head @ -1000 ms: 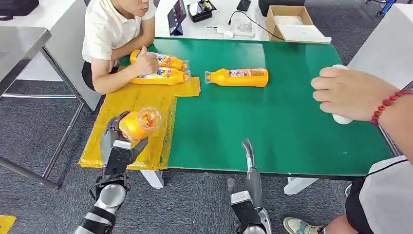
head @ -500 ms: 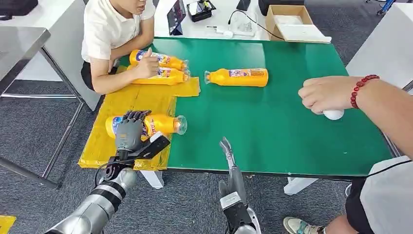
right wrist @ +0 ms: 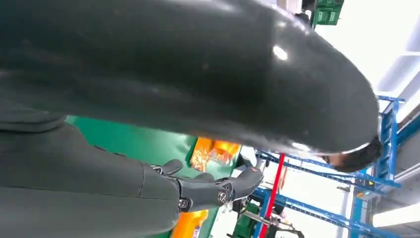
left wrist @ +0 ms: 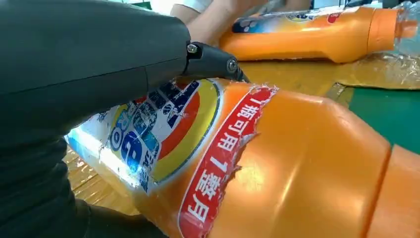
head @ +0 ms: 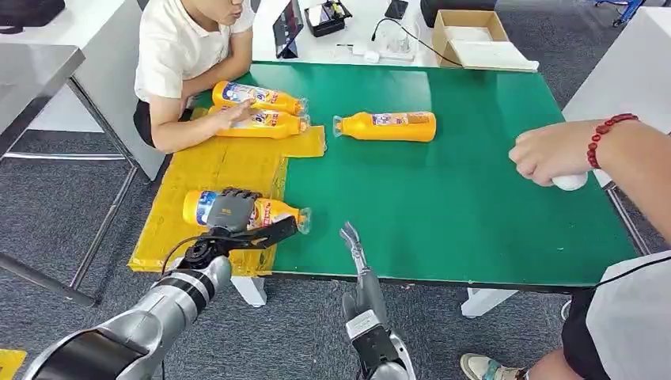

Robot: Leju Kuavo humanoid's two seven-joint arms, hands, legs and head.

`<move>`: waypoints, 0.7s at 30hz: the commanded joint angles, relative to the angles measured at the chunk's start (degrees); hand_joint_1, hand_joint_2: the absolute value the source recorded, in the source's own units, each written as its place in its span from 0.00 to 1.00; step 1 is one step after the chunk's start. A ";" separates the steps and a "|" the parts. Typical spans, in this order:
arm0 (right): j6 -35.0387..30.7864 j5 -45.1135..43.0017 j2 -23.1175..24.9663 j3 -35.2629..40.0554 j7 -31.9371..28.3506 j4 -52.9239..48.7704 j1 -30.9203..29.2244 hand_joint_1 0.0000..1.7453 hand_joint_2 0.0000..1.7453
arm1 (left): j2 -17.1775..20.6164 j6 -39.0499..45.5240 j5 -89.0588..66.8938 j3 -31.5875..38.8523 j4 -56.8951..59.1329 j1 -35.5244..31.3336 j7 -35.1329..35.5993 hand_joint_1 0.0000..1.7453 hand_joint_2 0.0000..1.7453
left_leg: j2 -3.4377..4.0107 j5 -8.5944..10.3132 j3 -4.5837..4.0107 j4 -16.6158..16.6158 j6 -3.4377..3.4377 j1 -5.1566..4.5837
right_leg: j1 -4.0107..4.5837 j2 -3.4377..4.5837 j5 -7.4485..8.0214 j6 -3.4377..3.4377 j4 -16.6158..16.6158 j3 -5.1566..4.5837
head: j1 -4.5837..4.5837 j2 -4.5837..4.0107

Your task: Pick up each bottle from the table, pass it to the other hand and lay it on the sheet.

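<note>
An orange bottle (head: 277, 214) lies on its side on the yellow sheet (head: 214, 166), cap toward the green table (head: 443, 198). My left hand (head: 228, 212) grips it from above, fingers over the label and thumb along its near side. The left wrist view has the bottle (left wrist: 297, 163) close up under my hand (left wrist: 89, 64). My right hand (head: 353, 244) stands open at the table's front edge, fingers pointing up, holding nothing. Another orange bottle (head: 388, 127) lies on the green table further back.
Two more orange bottles (head: 261, 98) (head: 265, 123) lie at the sheet's far end, a seated person's hand (head: 229, 115) resting on them. Another person's hand (head: 554, 154) with a red bead bracelet holds a white object (head: 571, 183) at the table's right edge.
My left hand has turned the bottle from upright to lying flat and set it down on the sheet. My right hand has slid left along the front edge.
</note>
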 commanded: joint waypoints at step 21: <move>-3.21 -2.85 -1.08 2.88 0.09 7.48 -2.56 0.00 0.00 | -5.67 -20.03 22.70 9.78 -1.10 -0.08 -19.43 0.00 1.00 | 0.05 -0.10 0.57 -0.07 -0.11 0.05 | 0.07 0.04 -0.08 -0.15 -0.10 0.59 | -0.02 0.00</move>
